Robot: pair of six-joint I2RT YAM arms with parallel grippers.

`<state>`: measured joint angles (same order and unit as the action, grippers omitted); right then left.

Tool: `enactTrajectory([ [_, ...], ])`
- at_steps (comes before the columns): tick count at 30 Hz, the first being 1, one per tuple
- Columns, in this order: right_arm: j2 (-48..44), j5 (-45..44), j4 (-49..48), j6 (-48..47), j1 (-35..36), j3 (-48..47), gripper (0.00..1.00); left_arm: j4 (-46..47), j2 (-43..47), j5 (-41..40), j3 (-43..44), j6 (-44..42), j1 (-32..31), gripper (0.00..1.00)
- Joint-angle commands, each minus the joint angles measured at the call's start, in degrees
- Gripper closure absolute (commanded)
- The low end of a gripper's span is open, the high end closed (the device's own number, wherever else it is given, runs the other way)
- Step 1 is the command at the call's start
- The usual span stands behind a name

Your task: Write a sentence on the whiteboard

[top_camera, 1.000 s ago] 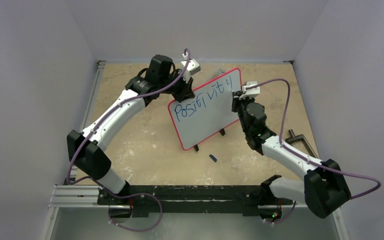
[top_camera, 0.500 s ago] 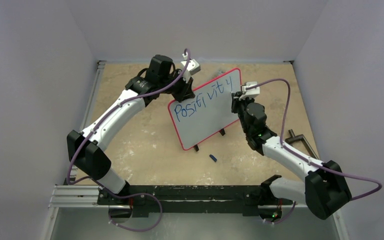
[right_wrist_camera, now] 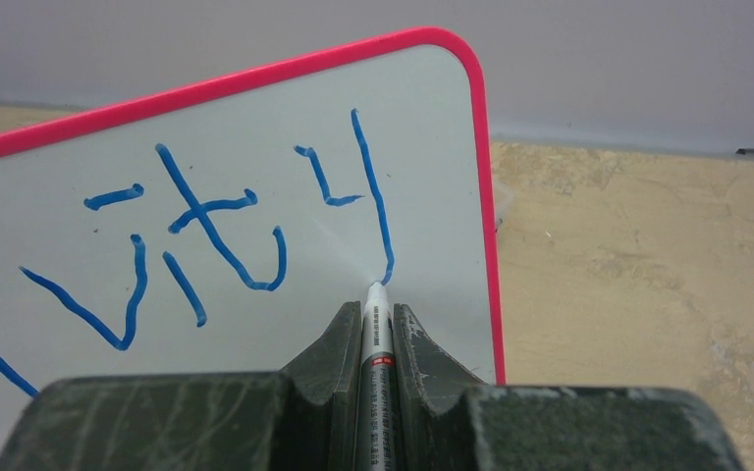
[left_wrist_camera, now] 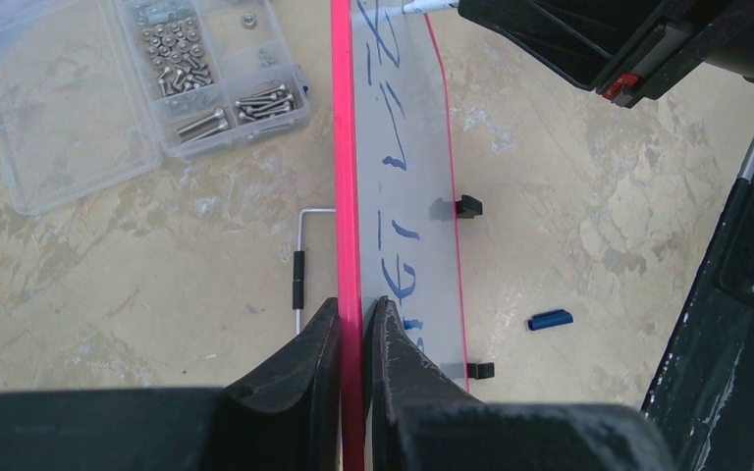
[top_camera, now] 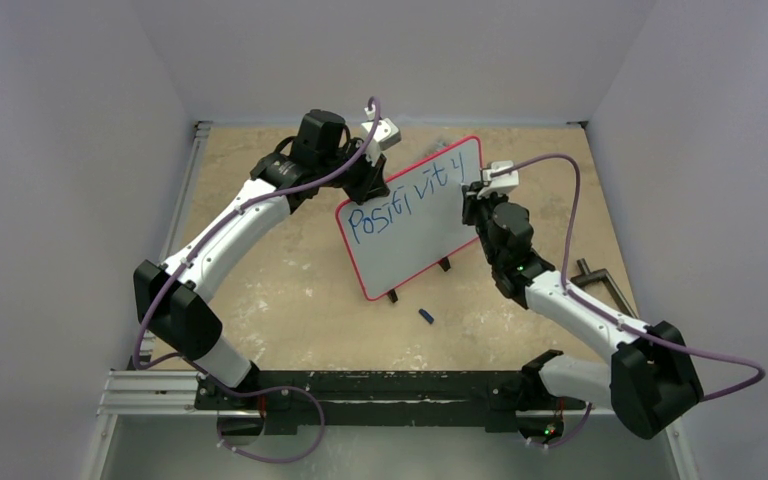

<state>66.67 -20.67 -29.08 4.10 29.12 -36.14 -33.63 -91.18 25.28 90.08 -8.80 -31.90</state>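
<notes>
The whiteboard (top_camera: 410, 222), glossy white with a thin red frame, stands tilted on its two black clip feet at mid table, with "Positivity" in blue on it. My left gripper (left_wrist_camera: 350, 312) is shut on the board's red upper edge (left_wrist_camera: 346, 196) and holds it. My right gripper (right_wrist_camera: 377, 314) is shut on a white marker (right_wrist_camera: 376, 339). The marker's tip touches the board (right_wrist_camera: 255, 226) at the bottom of the final "y" stroke, near the board's right edge. In the top view my right gripper (top_camera: 473, 200) is at the board's right side.
A blue marker cap (top_camera: 425, 315) lies on the table in front of the board; it also shows in the left wrist view (left_wrist_camera: 550, 319). A clear box of screws (left_wrist_camera: 128, 93) and a thin metal rod (left_wrist_camera: 299, 265) lie behind the board. A black clamp (top_camera: 600, 285) sits at right.
My right gripper has shifted slightly along the board with the marker. The left arm and the board have not moved.
</notes>
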Motion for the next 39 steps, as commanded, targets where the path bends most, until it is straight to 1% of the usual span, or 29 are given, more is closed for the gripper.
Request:
enactTrajectory([
  [1, -0.93, 4.20, -0.06, 1.35, 0.12, -3.70, 1.00, -7.48, -0.41, -1.47, -2.64, -6.61, -0.99, 1.00],
  [14, -2.89, 5.95, 0.89, 1.26, 0.10, -4.82, 1.00, -7.56, -0.72, -1.61, -2.55, -6.48, -0.98, 1.00],
  [17, -6.27, 6.48, 2.99, 2.22, 0.14, -4.65, 1.00, -7.58, -0.92, -2.11, -2.57, -6.45, -1.02, 1.00],
  [21, -13.86, 5.68, 8.53, 4.04, 0.14, -4.56, 1.00, -7.58, -1.02, -2.34, -2.46, -6.40, -0.98, 1.00],
  [26, -21.21, 4.87, 12.66, 5.55, 0.14, -4.35, 1.00, -7.66, -1.44, -2.94, -2.03, -5.65, -0.97, 1.00],
  [32, -24.68, 3.64, 15.28, 6.17, 0.09, -3.31, 1.00, -7.11, -0.88, -2.47, -2.14, -4.70, -1.02, 1.00],
  [39, -28.50, 3.85, 15.33, 7.86, 0.13, -0.99, 1.00, -5.85, -0.28, -3.01, -2.71, -3.71, -1.00, 1.00],
])
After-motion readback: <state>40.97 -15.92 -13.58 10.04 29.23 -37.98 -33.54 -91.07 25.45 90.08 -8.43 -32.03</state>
